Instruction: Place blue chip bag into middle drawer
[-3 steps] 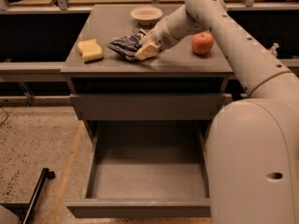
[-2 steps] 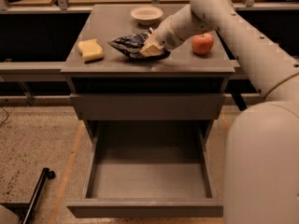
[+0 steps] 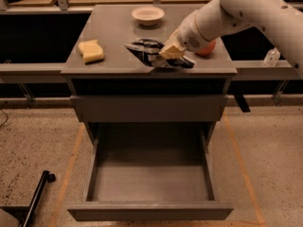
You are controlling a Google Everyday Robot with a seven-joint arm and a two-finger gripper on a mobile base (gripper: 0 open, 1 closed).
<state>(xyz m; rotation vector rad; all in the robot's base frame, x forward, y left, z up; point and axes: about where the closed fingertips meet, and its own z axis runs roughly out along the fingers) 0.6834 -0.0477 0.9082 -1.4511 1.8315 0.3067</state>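
Observation:
The blue chip bag (image 3: 143,49) is a dark crinkly foil bag near the front edge of the cabinet top (image 3: 109,32). My gripper (image 3: 171,51) reaches in from the upper right and is shut on the bag's right part, holding it tilted, with one end over the front edge. The middle drawer (image 3: 150,211) is pulled out wide open below, and its bare grey floor (image 3: 150,181) shows. The bag is above and behind the open drawer.
A yellow sponge (image 3: 91,51) lies at the left of the cabinet top. A white bowl (image 3: 147,14) stands at the back. An apple (image 3: 209,48) is partly hidden behind my arm. A closed upper drawer front (image 3: 147,108) sits above the open drawer. A black bar (image 3: 35,197) lies on the floor at the lower left.
My gripper has moved right and toward the cabinet's front edge, taking the blue chip bag with it. The sponge, bowl and drawer have not moved.

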